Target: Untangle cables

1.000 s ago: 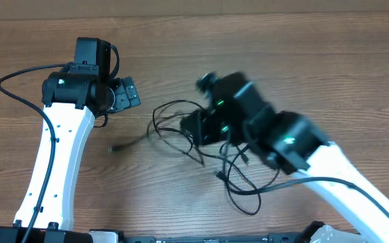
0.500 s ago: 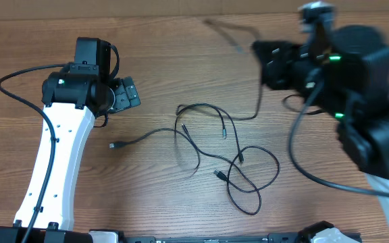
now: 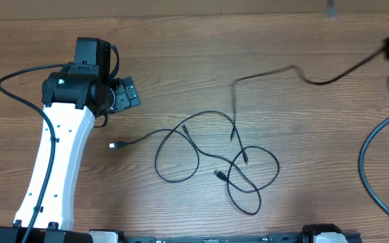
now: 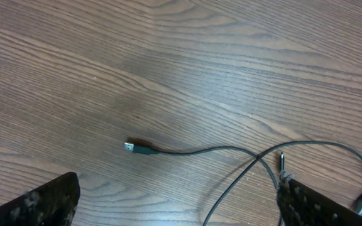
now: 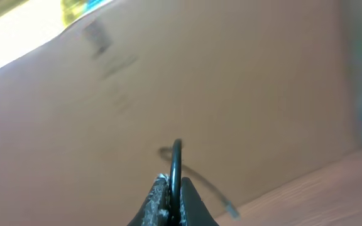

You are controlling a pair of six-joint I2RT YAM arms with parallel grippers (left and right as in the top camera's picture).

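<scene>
The cables (image 3: 238, 164) lie in the middle of the table (image 3: 181, 40) as a loose tangle of thin black loops that cross each other in several places. One end with a small plug (image 4: 131, 147) reaches out to the left, on the side of the left arm.

The step in hand looks to me like pulling one strand out of the tangle. The right gripper (image 5: 173, 196) is far off at the right edge, almost out of the overhead view. Its fingers are pressed together and they pinch a thin black cord, as the right wrist camera shows. From there the held cable (image 3: 269, 72) runs back across the table, lifted and slack, and then it bends down toward the loops. The place where it meets them is blurred, so I cannot say if it is already free or if it is caught under another loop.

The left gripper (image 3: 125, 94) hovers over the table at the left with its fingers spread wide, and it holds nothing. The plug lies on the wood just in front of it.

I would judge the work as only partly done, because the loops that remain are crossed. The next move probably calls for laying the held cable down well apart from the others. If it drags the tangle along, the left gripper could come down and hold the plug end, so that the rest stays in place.
</scene>
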